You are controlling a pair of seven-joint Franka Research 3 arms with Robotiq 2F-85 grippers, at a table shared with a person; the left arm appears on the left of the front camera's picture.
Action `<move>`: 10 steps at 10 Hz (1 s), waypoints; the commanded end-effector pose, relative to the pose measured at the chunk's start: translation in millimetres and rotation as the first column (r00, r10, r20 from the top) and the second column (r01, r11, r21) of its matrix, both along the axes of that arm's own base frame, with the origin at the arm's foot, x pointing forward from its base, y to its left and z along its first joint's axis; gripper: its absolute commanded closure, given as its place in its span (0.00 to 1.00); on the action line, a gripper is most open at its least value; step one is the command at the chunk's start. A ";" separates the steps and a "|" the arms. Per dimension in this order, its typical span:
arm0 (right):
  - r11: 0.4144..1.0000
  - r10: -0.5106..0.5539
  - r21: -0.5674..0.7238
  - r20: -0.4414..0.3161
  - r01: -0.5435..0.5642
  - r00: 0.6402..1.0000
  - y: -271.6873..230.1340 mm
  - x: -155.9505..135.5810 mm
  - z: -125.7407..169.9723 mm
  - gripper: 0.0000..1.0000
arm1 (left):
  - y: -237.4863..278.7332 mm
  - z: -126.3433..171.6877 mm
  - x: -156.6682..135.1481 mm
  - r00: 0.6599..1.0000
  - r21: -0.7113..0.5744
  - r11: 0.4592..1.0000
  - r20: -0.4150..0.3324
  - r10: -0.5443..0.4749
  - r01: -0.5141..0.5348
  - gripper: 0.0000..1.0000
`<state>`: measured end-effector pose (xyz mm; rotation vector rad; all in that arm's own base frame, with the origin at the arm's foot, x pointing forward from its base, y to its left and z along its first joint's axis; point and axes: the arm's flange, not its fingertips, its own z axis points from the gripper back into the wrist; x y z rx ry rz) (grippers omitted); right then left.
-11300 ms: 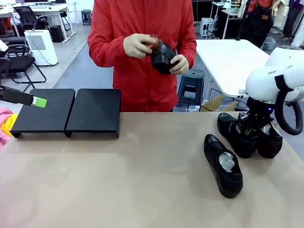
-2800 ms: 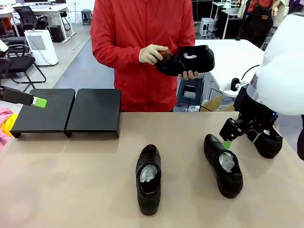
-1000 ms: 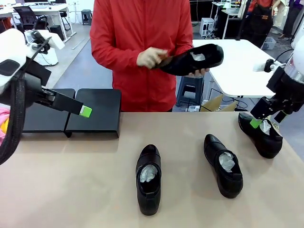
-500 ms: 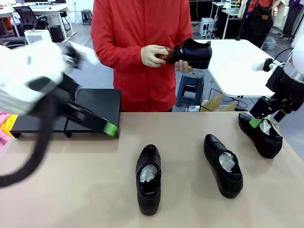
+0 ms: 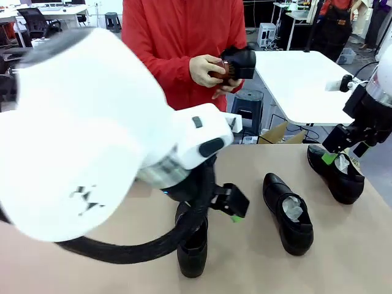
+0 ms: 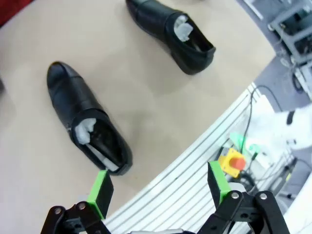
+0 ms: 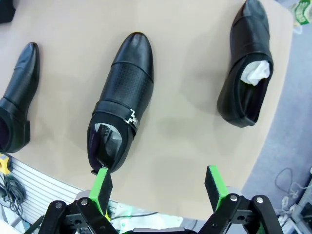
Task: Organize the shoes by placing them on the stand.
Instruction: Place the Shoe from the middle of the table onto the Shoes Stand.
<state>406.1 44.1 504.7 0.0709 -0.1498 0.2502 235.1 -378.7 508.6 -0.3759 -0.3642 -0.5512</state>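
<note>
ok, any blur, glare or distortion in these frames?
Front view: the left arm looms close to the lens, soft, blocking much of the table. Left wrist view: sharp; table edge bows. Right wrist view: sharp; mild sheen on the perforated shoe.

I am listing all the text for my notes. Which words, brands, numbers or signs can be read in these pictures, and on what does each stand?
No text can be read.
Dark marks on the left arm's white casing, front view: too blurred to read.
Pale print on a green item past the table's edge, right wrist view: too small to read.
</note>
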 end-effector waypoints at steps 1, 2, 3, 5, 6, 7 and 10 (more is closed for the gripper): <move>1.000 -0.007 -0.005 0.004 0.007 1.000 -1.2 0.9 2.0 0.00 | 15.9 5.0 -2.7 0.996 -0.001 0.997 0.048 -0.073 0.073 0.00; 1.000 -0.007 -0.005 0.004 0.007 1.000 -1.2 0.9 2.0 0.00 | 15.9 5.0 -2.7 0.996 -0.001 0.997 0.048 -0.073 0.073 0.00; 1.000 -0.007 -0.005 0.004 0.007 1.000 -1.2 0.9 2.0 0.00 | 15.9 5.0 -2.7 0.996 -0.001 0.997 0.048 -0.073 0.073 0.00; 1.000 -0.007 -0.005 0.004 0.007 1.000 -1.2 0.9 2.0 0.00 | -15.5 -12.4 1.7 0.998 0.089 0.994 0.015 0.056 -0.057 0.00; 1.000 -0.007 -0.005 0.004 0.007 1.000 -1.2 0.9 2.0 0.00 | -34.2 -32.3 7.3 0.990 0.151 0.979 -0.001 0.140 -0.139 0.00; 1.000 -0.007 -0.005 0.004 0.007 1.000 -1.2 0.9 2.0 0.00 | -47.9 -45.2 10.2 0.977 0.164 0.965 -0.012 0.212 -0.207 0.00; 1.000 -0.007 -0.005 0.004 0.007 1.000 -1.2 0.9 2.0 0.00 | -71.4 -73.1 21.5 0.940 0.193 0.924 -0.020 0.340 -0.330 0.00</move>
